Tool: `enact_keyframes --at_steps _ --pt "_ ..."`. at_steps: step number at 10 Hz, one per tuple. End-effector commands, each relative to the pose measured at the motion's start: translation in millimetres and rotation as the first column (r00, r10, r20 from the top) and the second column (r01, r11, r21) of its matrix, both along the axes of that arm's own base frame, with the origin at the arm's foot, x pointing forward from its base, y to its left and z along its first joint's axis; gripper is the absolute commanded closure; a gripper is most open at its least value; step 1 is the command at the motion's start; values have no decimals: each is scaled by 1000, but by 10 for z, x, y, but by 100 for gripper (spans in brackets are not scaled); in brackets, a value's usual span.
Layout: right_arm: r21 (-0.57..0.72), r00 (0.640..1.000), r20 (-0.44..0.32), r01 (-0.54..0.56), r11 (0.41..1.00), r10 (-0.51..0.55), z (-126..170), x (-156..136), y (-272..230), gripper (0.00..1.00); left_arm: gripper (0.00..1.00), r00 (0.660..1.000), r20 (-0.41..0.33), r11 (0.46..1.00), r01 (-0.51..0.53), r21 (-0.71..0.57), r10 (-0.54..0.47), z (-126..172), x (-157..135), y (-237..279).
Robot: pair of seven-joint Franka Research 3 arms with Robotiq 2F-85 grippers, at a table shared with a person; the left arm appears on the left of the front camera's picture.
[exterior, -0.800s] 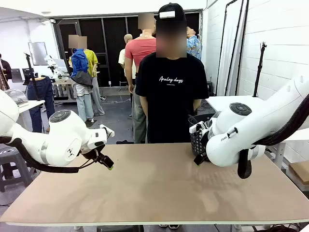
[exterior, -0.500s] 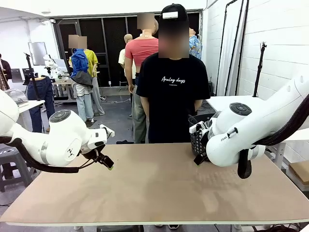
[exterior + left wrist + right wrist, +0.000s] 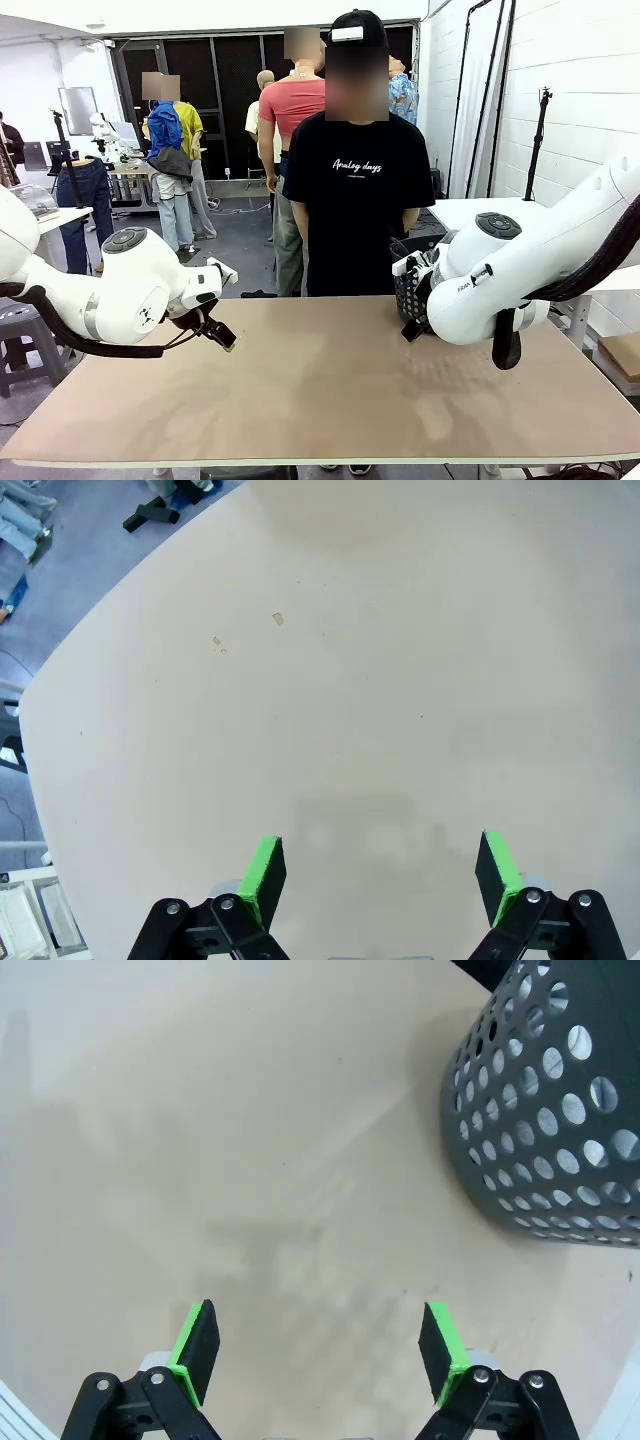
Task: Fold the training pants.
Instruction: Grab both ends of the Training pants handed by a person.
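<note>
One basket (image 3: 545, 1110) partly cut off, right tool (image 3: 320, 1345) spread

Tan table (image 3: 330, 390), white brick wall (image 3: 580, 90), grey floor (image 3: 235, 245), dark rear panels (image 3: 225, 70)

White rounded shells on left arm (image 3: 110, 290) and right arm (image 3: 520, 260), with a dark grey round cap (image 3: 124, 240) on each joint. A black cable (image 3: 55, 322) loops under each arm. Small dark lettering (image 3: 466, 285) on the right shell. Left tool (image 3: 380, 855) and right tool (image 3: 318, 1320) have black linkage fingers, silver pivot screws (image 3: 166, 908) and green pads (image 3: 262, 875) at 7 and 5 o'clock in the wrist views.
</note>
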State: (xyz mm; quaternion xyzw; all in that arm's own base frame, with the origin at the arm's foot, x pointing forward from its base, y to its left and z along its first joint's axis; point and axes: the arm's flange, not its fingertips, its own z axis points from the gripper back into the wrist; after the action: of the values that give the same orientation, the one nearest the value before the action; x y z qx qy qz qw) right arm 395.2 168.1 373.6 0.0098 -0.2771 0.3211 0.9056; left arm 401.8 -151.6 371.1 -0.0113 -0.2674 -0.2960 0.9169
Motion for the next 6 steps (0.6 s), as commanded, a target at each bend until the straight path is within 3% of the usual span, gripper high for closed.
enact_keyframes --at_steps 1,6 --pt "1 1000 0 0 1000 0 0 0 -1 0 0 1000 0 1000 -2 0 2 0 3 9" --pt "1 1000 0 0 1000 0 0 0 -1 0 0 1000 0 1000 -2 0 2 0 3 9"
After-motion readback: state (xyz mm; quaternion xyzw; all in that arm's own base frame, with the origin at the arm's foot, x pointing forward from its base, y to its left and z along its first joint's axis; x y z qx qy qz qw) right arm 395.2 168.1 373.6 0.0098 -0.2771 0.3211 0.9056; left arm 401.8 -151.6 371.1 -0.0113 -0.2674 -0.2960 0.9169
